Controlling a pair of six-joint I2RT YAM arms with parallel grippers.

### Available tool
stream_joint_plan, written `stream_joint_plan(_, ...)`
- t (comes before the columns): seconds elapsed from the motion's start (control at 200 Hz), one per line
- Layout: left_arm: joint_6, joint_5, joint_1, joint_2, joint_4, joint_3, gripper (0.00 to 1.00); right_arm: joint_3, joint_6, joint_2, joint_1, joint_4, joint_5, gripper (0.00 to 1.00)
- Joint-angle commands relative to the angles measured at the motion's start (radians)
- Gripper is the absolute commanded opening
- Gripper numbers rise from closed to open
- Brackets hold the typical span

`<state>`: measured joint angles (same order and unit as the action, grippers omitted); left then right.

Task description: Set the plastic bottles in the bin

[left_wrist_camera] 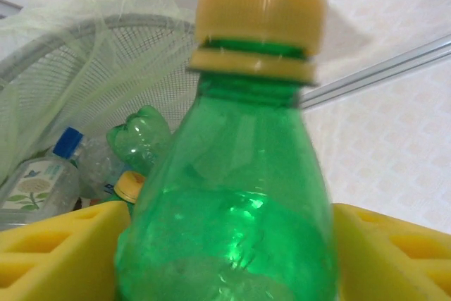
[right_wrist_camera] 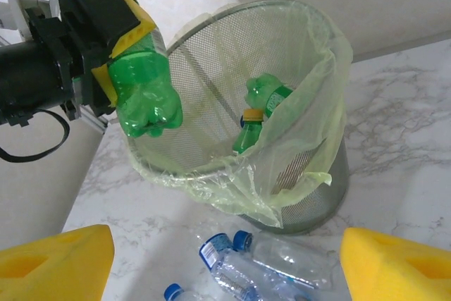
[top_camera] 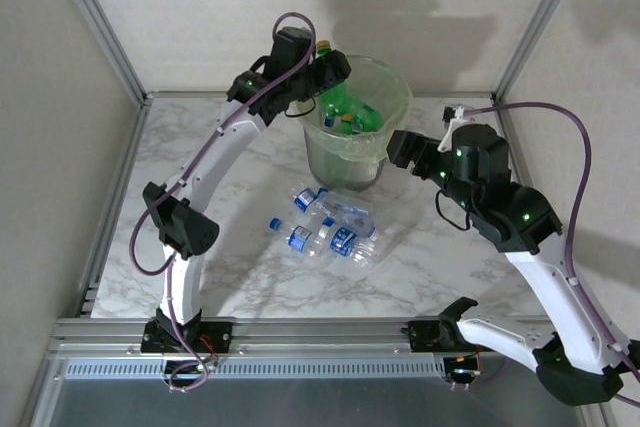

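One bin, three green bottles, about four clear bottles (overlapping heap, count uncertain)

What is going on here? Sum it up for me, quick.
The left hand holds a green bottle above the rim of the bin, poised for a drop. Other green bottles already lie inside. The right hand hangs open and empty beside the bin. A cluster of clear bottles with blue caps lies on the table in front of the bin, not yet binned.
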<state>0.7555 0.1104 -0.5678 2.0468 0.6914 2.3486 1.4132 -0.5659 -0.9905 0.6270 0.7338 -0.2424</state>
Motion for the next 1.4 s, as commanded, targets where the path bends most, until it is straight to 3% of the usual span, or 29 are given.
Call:
stream_joint_plan(0.0, -0.036, -0.041, -0.003, -0.011, 0.024, 0.037, 0.75, 0.008, 0.006, -0.014, 0.008, -0.005, -0.02, 0.84)
stream_joint_plan(0.305, -0.061, -0.173, -0.022, -0.108, 0.059, -0.002, 0.85, 0.07, 0.056, -0.065, 0.008, 0.021, 0.032, 0.85)
stream_joint_plan(0.481, -0.085, -0.219, -0.025, -0.251, 0.032, -0.097, 0.86, 0.095, 0.1, -0.12, 0.025, 0.028, 0.158, 0.84)
stream_joint_plan(0.611, -0.109, -0.294, 0.003, -0.389, 0.041, -0.228, 0.88, 0.062, 0.129, -0.182, 0.133, 0.011, 0.176, 0.85)
stream_joint_plan(0.746, -0.099, -0.314, 0.046, -0.578, -0.002, -0.487, 0.9, 0.049, 0.159, -0.3, 0.265, 0.0, 0.122, 0.84)
stream_joint_plan(0.866, -0.053, -0.296, 0.104, -0.739, -0.064, -0.753, 0.91, 0.029, 0.192, -0.371, 0.348, -0.018, 0.099, 0.85)
stream_joint_plan(1.001, 0.007, -0.218, 0.191, -0.85, -0.063, -0.934, 0.88, -0.013, 0.209, -0.445, 0.387, -0.061, 0.147, 0.86)
stream_joint_plan(1.147, 0.021, -0.181, 0.217, -0.919, -0.086, -1.108, 0.88, -0.057, 0.225, -0.542, 0.402, -0.092, 0.159, 0.86)
stream_joint_plan(1.247, 0.005, -0.096, 0.23, -0.886, -0.082, -1.165, 0.84, -0.103, 0.237, -0.596, 0.423, -0.143, 0.159, 0.86)
stream_joint_plan(1.392, -0.019, -0.086, 0.231, -0.887, -0.073, -1.192, 0.86, -0.079, 0.25, -0.711, 0.432, -0.143, 0.133, 0.84)
